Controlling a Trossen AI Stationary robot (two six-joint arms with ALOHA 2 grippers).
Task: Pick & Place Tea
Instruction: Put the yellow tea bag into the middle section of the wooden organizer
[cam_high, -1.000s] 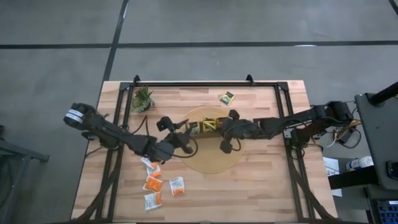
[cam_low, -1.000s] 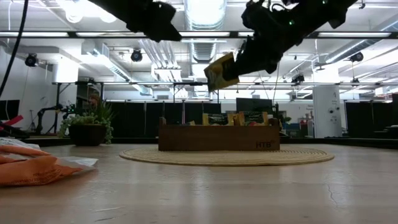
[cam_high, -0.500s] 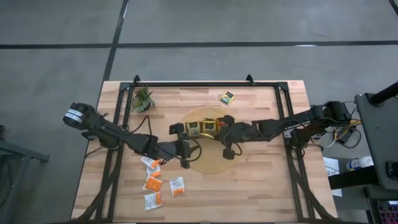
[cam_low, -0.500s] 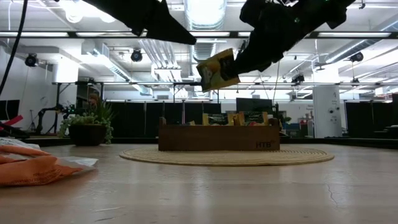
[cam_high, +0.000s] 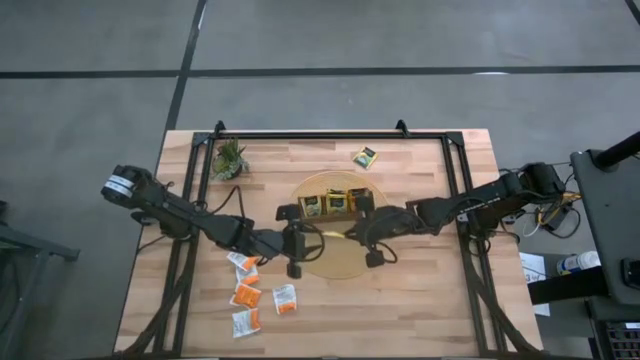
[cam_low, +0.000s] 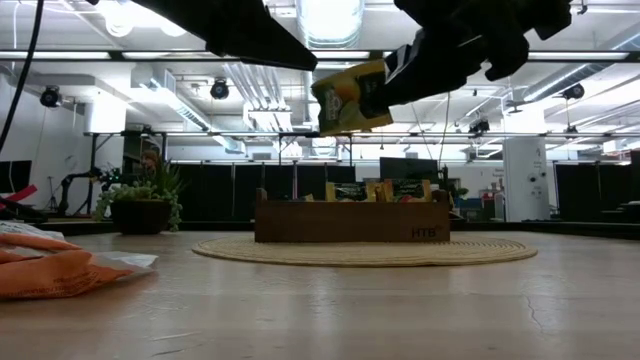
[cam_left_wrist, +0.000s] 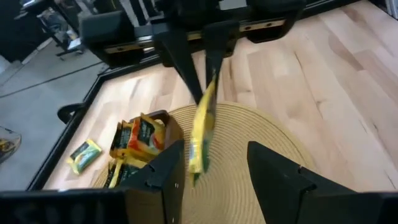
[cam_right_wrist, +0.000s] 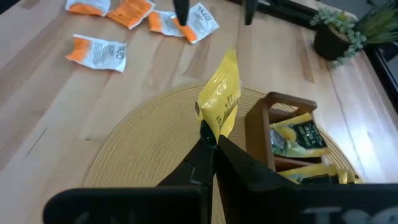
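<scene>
My right gripper (cam_right_wrist: 208, 149) is shut on a yellow tea sachet (cam_right_wrist: 221, 99), held in the air over the near part of the round woven mat (cam_high: 335, 265). My left gripper (cam_left_wrist: 214, 152) faces it from the table's left, open, its fingers short of the sachet (cam_left_wrist: 200, 134) and touching nothing. The brown wooden tray (cam_high: 335, 203) stands on the mat with yellow-and-dark sachets upright in it. Several orange and white sachets (cam_high: 247, 295) lie flat near the table's near left. One yellow sachet (cam_high: 364, 156) lies at the far side. My right gripper pinches the yellow sachet by one corner (cam_right_wrist: 207, 134) between its two fingertips. The fingers come from the table's right, slanting down. The sachet (cam_low: 350, 97) sticks out beyond the fingertips toward my left gripper, lifted clear of mat and tray.
A small potted plant (cam_high: 229, 160) stands at the far left. A black frame (cam_high: 330, 134) runs along the far edge and down both sides. Bare wood lies at the near right.
My right gripper has carried the yellow sachet from over the tray toward the table's near side and has rolled, so the sachet now sits higher and faces differently. My left gripper has swung from pointing at the far edge round to face the sachet.
</scene>
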